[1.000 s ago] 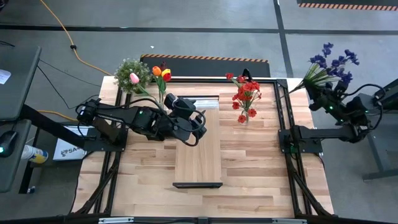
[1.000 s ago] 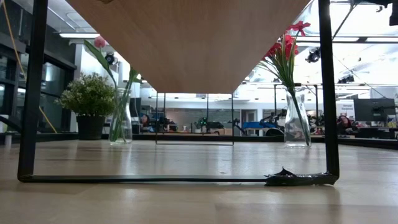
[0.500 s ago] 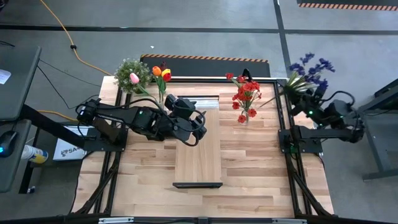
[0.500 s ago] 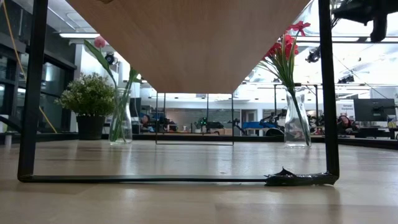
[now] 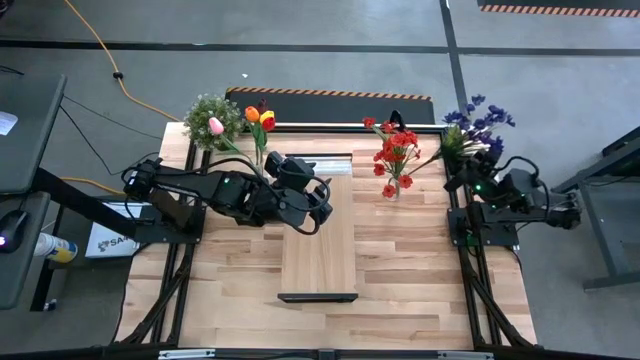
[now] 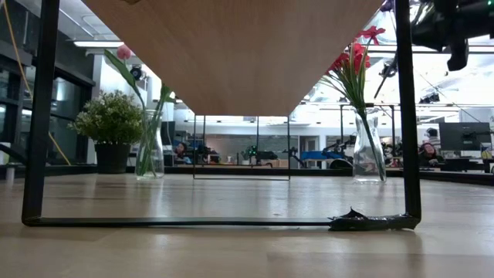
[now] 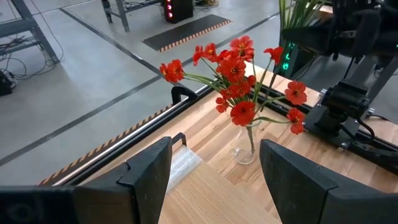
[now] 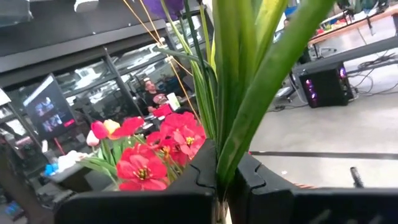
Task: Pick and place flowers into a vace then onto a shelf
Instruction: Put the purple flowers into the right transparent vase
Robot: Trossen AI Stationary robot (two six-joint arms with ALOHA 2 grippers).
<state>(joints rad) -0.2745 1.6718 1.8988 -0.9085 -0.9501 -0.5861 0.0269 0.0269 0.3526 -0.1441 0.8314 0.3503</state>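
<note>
My right gripper point(image 8: 224, 180) pinches green flower stems point(image 8: 239, 81) between its dark fingers point(image 8: 186, 186); red blossoms point(image 8: 158, 152) and tulips point(image 8: 109, 129) show beyond.

The table point(image 5: 400, 250) was pale wood in butcher-block strips, and the shelf point(image 5: 318, 240) a smoother light wood with a black bracket point(image 5: 317, 297) at one end. Both arms were dark. One clear vase point(image 7: 244, 146) held a red spray point(image 5: 395, 155) on green stems. The tulips point(image 5: 258, 118) were orange, yellow and red, with a pink one point(image 5: 215, 125) beside the bushy green plant point(image 5: 212, 112). The purple spray point(image 5: 478, 118) had green leaves. On the grey floor lay a black mat edged in orange-and-black stripes point(image 5: 330, 93) and an orange cable point(image 5: 100, 50).
</note>
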